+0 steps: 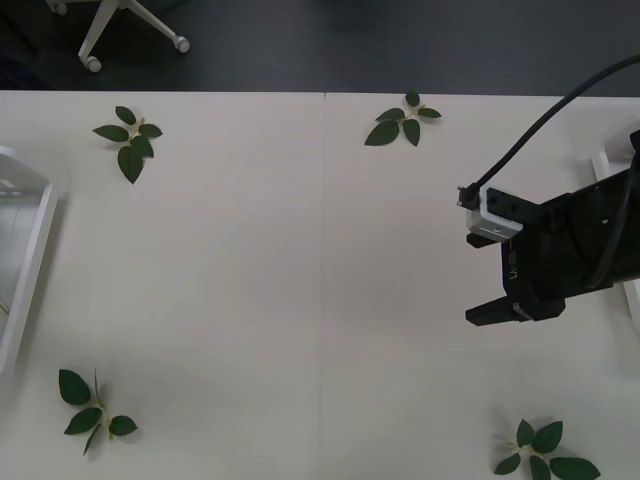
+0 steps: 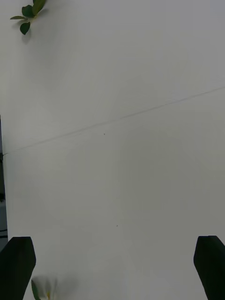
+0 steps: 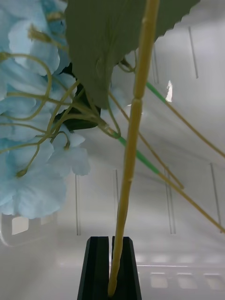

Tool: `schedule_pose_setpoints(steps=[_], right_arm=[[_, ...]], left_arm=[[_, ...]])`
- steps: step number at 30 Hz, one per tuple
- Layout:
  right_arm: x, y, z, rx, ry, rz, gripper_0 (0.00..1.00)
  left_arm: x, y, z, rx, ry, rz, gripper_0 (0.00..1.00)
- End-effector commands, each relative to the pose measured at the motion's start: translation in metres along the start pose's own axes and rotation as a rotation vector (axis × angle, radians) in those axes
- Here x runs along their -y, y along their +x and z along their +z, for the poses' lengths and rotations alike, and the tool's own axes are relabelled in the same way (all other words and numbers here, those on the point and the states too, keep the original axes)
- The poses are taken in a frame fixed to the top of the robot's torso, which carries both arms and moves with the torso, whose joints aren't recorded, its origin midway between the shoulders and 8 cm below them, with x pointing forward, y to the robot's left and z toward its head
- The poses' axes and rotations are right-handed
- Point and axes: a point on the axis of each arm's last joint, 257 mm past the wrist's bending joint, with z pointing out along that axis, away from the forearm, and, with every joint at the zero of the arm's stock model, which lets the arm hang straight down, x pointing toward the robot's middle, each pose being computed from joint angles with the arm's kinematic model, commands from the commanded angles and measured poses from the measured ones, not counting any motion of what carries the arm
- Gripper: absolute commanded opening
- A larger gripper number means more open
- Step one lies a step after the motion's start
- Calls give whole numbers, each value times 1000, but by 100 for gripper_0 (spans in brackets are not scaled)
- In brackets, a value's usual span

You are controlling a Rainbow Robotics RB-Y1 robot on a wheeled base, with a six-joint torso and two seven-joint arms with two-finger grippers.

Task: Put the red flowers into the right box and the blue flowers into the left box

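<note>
We see the left gripper (image 3: 111,267) pinching a blue flower (image 3: 33,140) by its stem – the petals hang over the left box (image 3: 178,253), where more stems lie. The right gripper (image 2: 112,267) is open above the table (image 1: 300,280)

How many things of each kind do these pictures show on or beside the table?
Flowerless green leaf sprigs: 4
Pale blue artificial flowers, stem in the left gripper: 1
White translucent plastic trays at the table's left and right edges: 2
Total: at least 7
</note>
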Motion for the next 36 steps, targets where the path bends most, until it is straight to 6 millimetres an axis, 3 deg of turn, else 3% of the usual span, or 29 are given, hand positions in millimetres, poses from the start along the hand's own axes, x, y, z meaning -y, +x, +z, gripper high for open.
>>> schedule_pose_setpoints(steps=[1,4,5,7,8,9,10,11,19,26,32,36], right_arm=[[2,9,-2,-14,26,-48,100],[2,14,-2,-22,29,-52,100],[2,14,-2,-22,31,-55,100],[4,15,-3,-27,36,-60,100],[5,15,-4,-25,39,-59,100],[5,15,-4,-25,42,-59,100],[7,15,-4,-19,48,-56,100],[7,15,-4,-19,48,-56,100],[7,15,-4,-19,48,-56,100],[7,15,-4,-19,48,-56,100],[7,15,-4,-19,48,-56,100],[7,15,-4,-19,48,-56,100]], left_arm=[[-4,7,4,-28,-18,-8,1],[-2,13,5,-39,-13,-7,7],[-1,13,5,-38,-9,-7,14],[2,12,6,-32,-2,-12,45],[4,10,6,-25,4,-16,68],[5,11,6,-24,7,-18,78],[6,8,7,-17,12,-21,95],[8,9,7,-15,18,-23,100],[26,-16,-3,77,76,-52,100],[59,-60,-40,203,159,-24,100],[117,-102,-72,289,310,82,100],[158,-119,-92,311,454,138,100]])
